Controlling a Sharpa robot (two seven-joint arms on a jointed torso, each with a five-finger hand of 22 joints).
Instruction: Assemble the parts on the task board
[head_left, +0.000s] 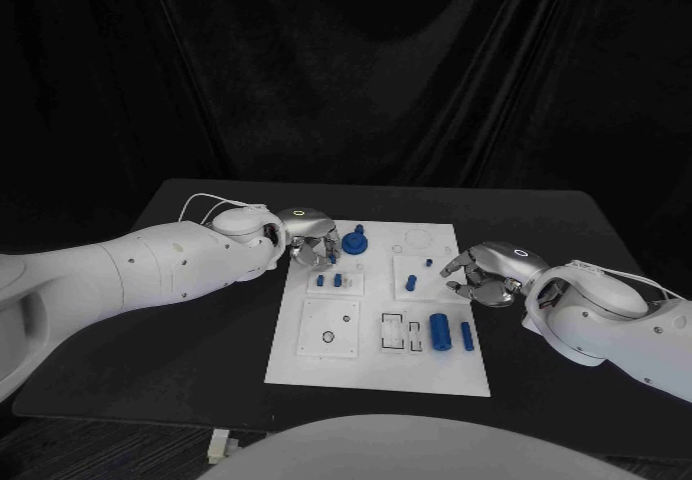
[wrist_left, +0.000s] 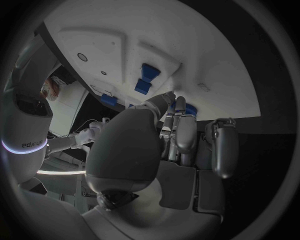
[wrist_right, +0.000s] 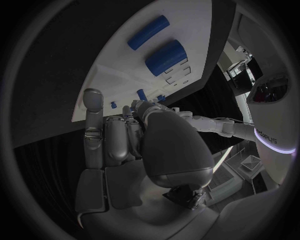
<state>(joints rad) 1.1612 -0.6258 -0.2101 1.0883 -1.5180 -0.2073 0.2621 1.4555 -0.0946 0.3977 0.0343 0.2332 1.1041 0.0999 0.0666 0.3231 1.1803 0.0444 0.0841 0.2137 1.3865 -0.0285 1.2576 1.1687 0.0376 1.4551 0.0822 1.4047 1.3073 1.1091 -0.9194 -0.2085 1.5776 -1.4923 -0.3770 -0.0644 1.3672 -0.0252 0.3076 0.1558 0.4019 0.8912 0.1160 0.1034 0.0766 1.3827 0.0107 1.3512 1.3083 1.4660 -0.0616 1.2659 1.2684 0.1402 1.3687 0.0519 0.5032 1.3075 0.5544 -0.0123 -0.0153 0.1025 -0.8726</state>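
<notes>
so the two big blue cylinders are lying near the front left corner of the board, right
Not quite: the two blue cylinders lie near the front right corner of the board, on the side of the right robot hand. The head view shows it.

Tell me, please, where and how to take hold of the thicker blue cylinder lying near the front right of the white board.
Probably pinch the thick blue cylinder across its middle, coming from above: it lies flat, its long sides free, the thin cylinder apart.
</notes>
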